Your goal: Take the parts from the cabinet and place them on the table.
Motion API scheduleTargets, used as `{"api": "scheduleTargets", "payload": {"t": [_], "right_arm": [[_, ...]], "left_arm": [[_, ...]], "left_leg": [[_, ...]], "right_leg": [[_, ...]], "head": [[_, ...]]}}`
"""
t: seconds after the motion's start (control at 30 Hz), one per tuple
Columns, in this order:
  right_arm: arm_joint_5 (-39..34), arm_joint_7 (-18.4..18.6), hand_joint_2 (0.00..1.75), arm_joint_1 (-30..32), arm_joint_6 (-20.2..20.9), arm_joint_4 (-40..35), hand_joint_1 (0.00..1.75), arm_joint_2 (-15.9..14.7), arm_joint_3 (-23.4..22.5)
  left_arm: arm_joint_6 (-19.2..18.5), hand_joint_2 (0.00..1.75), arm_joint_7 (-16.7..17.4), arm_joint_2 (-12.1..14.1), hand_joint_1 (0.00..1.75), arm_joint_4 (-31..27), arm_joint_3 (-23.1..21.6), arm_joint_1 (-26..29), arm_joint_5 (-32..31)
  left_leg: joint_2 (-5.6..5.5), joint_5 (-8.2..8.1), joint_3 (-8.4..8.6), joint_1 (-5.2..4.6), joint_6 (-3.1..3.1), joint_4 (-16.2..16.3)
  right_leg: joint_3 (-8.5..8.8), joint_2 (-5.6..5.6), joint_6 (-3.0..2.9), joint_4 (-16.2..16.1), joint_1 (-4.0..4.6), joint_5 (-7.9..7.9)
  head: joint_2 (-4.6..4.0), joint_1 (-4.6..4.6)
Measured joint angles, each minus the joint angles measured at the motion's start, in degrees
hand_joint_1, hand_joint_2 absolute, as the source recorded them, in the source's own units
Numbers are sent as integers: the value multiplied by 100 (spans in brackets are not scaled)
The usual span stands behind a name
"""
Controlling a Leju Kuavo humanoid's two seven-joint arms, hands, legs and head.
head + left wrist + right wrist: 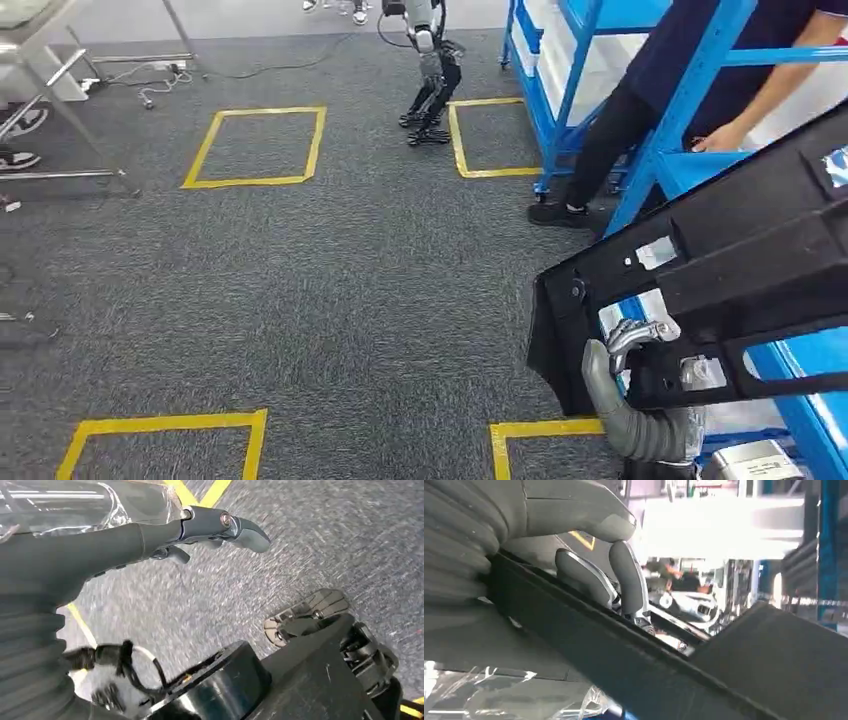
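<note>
One large black part (740,260) took up the head view from about 3 to 5 o'clock — a long moulded panel with ribs, cut-outs and a few pale stickers, tilted so that its far end rose toward 2 o'clock. You had it off the blue cabinet (690,110), whose uprights and shelves stood behind it at 1 to 3 o'clock, and it was not on any table in the pictures. Your right hand (640,335) gripped the part's lower edge near 5 o'clock, its fingers hooked over the rim; the right wrist view showed the same hand (594,575) with its fingers (629,580) wrapped over the dark edge and the thumb above them.

Your left hand (200,530) hung over the grey carpet (310,545) holding nothing. Its fingers were stretched out rather than curled, so I would call it open, though the wrist view was blurred.

A person (700,70) in dark clothes stood at the cabinet near 2 o'clock, one hand (715,140) resting on a blue shelf — apart from your own hands. Yellow tape squares (255,147) marked the carpet at 11, 1, 7 and 6 o'clock. Another small humanoid robot (430,80) stood at 12 o'clock, beside the square next to the cabinet.
</note>
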Motion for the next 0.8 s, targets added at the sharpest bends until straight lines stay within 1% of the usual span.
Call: {"api": "scheduleTargets", "payload": {"t": [0.03, 0.07, 0.1, 0.13, 0.17, 0.2, 0.23, 0.27, 0.3, 0.33, 0.37, 0.4, 0.43, 0.47, 0.5, 0.53, 0.57, 0.6, 0.63, 0.7, 0.73, 0.77, 0.8], "right_arm": [[13, -2, 175, -47, 5, 26, 175, 9, 37], [39, -9, 175, -116, 7, 50, 175, 28, 70], [61, -7, 175, -166, 9, 77, 175, 53, 112], [83, 2, 175, -259, 11, 105, 175, 66, 162], [114, 22, 175, -343, 20, 136, 175, 72, 204], [138, 46, 175, -419, 16, 155, 175, 96, 229], [164, 59, 175, -445, -2, 175, 175, 105, 241], [177, 63, 175, -466, -20, 184, 175, 116, 273], [184, 72, 175, -475, -41, 190, 175, 127, 291], [182, 87, 175, -480, -52, 195, 175, 129, 300], [171, 103, 175, -486, -61, 208, 175, 129, 306], [153, 103, 175, -489, -59, 223, 175, 133, 313], [120, 103, 175, -494, -59, 232, 175, 142, 317], [112, 103, 175, -500, -59, 240, 175, 147, 321], [109, 101, 175, -509, -59, 256, 175, 147, 324], [109, 90, 175, -506, -65, 260, 175, 145, 324], [107, 79, 175, -505, -83, 262, 175, 142, 324], [96, 77, 175, -488, -105, 260, 175, 133, 324], [81, 81, 175, -477, -116, 262, 175, 127, 324], [22, 109, 175, -463, -120, 262, 175, 109, 324], [-24, 116, 175, -465, -118, 260, 175, 101, 317], [-74, 127, 175, -421, -120, 262, 175, 68, 300], [-81, 129, 175, -419, -118, 260, 175, 48, 300]], "left_arm": [[-2, 175, 81, -4, 0, 0, 11, -5, 26], [-11, 175, 203, -13, 0, 0, 22, -28, 63], [-9, 175, 366, -13, 0, 0, 39, -29, 134], [-15, 175, 552, -9, 0, 0, 66, -37, 197], [-15, 175, 718, -9, 0, 0, 96, -48, 267], [-20, 175, 876, 2, 0, 2, 124, -75, 319], [2, 175, 989, -2, 0, 2, 138, -91, 332], [0, 175, 1054, 0, 0, 2, 151, -112, 332], [13, 175, 1065, 15, 0, 2, 170, -142, 335], [20, 175, 1069, 15, 0, 2, 188, -180, 332], [41, 175, 1063, 15, 0, 2, 210, -198, 332], [70, 175, 1034, 15, 0, 2, 227, -197, 335], [101, 175, 999, 15, 0, 2, 238, -181, 335], [122, 175, 988, 15, 0, 2, 243, -147, 328], [129, 175, 986, 15, 0, 2, 245, -107, 308], [131, 175, 984, 17, 0, 2, 245, -68, 287], [138, 175, 973, 18, 0, 7, 245, -48, 265], [144, 175, 922, 18, 0, 7, 245, -30, 243], [160, 175, 909, 18, 0, 7, 247, -19, 232], [197, 175, 881, 18, 0, 4, 247, -10, 210], [221, 175, 852, 2, 0, 4, 247, -6, 210], [234, 175, 800, -37, 0, 4, 247, 22, 208], [243, 175, 783, -44, 0, 4, 247, -1, 210]], "left_leg": [[-68, -27, -36, -1, -39, 18], [-144, -48, -88, -28, -71, 99], [-205, -27, -130, 0, -95, 74], [-281, -17, -158, 13, -113, 65], [-362, -5, -164, 37, -142, 50], [-409, -37, -171, 42, -169, 82], [19, -139, -231, -7, -199, 256], [301, -315, -392, -9, -233, 619], [446, -529, -628, -4, -258, 1121], [497, -703, -844, -1, -269, 1593], [512, -795, -1011, -2, -267, 1952], [513, -750, -1030, -3, -257, 2007], [522, -583, -910, -4, -233, 1768], [556, -318, -689, -7, -204, 1318], [667, -48, -436, -23, -150, 776], [974, 58, -261, -76, -88, 354], [1075, -16, -219, -155, -53, 279], [1064, -48, -168, -161, -4, 156], [1047, -58, -177, -165, 10, 132], [935, -50, -202, -186, 19, 124], [851, -25, -137, -138, 44, 33], [785, 12, -65, -95, 29, -19], [722, 14, -56, -66, 45, -30]], "right_leg": [[134, 369, 19, -323, -56, 60], [180, 434, 4, -477, -68, -5], [156, 374, -18, -429, -51, -1], [157, 304, -43, -425, -27, -15], [165, 229, -86, -424, -9, -23], [186, 91, -131, -448, -50, -13], [217, 16, -163, -451, -28, -32], [234, -79, -206, -451, -5, -55], [246, -167, -227, -451, 23, -69], [252, -269, -245, -450, 43, -83], [260, -365, -259, -450, 65, -100], [279, -449, -268, -450, 81, -119], [304, -528, -276, -450, 98, -142], [339, -598, -274, -450, 114, -165], [384, -660, -272, -450, 127, -192], [400, -706, -264, -464, 131, -213], [399, -776, -251, -465, 169, -216], [366, -824, -231, -464, 166, -212], [358, -858, -227, -464, 173, -213], [375, -990, -211, -487, 172, -213], [417, -1045, -161, -486, 186, -249], [422, -706, -129, -391, 146, -303], [280, -392, -113, -107, 140, -433]], "head": [[0, 0], [0, 4], [0, -15], [0, -15], [0, -15], [0, -11], [0, -22], [0, -37], [0, -37], [0, -37], [0, -37], [0, -35], [0, -39], [0, -37], [0, -39], [0, -39], [0, -41], [0, -44], [0, -44], [0, -37], [0, -42], [0, -33], [0, -31]]}}
